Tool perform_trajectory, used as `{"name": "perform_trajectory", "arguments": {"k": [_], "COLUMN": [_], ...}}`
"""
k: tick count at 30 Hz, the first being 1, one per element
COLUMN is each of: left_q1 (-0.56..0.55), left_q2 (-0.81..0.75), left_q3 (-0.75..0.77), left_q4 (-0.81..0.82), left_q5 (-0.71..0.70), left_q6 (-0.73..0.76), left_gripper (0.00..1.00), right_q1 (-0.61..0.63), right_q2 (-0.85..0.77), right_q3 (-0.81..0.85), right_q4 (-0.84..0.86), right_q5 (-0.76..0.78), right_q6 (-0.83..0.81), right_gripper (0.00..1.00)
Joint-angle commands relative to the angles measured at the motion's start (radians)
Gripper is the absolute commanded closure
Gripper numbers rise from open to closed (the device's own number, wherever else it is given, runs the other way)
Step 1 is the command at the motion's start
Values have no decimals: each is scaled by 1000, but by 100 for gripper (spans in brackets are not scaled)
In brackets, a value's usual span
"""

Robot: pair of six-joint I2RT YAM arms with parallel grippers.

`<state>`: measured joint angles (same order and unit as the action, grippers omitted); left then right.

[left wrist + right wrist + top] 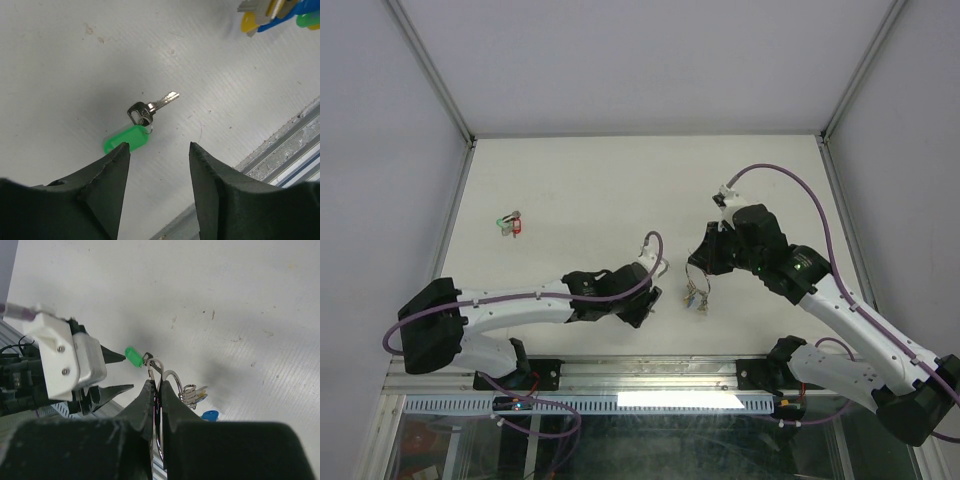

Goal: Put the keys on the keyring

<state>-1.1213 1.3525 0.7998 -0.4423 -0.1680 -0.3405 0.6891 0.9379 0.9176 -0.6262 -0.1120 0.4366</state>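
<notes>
the green key (pixel 139 122) lies flat on the table (pixel 620 180) near the middle of its near edge, just ahead of the left gripper (pixel 159 148), whose jaws stand apart and empty. its blade angles away toward the keyring (pixel 159 367), pinched in the closed right gripper (pixel 157 386) nearby. no writing is legible.

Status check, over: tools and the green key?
Left tool open, green key lying loose just ahead of it. Right tool shut on keyring. Nothing between key and ring.
</notes>
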Motion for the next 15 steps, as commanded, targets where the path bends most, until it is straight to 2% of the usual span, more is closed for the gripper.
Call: {"name": "perform_trajectory", "arguments": {"k": [1, 8, 15], "left_q1": [-92, -148, -154], "left_q2": [17, 134, 167], "left_q3": [17, 64, 85], "left_q4": [25, -11, -33], "left_q5": [-166, -290, -347], "left_q6": [-64, -64, -40], "left_gripper": [50, 53, 58], "right_q1": [-4, -4, -5], "right_q2": [-13, -14, -9], "right_q3": [1, 0, 1], "right_q4": [61, 59, 61], "right_q5": [-5, -6, -8], "right_q6": [1, 2, 1], "right_gripper": [100, 100, 100]}}
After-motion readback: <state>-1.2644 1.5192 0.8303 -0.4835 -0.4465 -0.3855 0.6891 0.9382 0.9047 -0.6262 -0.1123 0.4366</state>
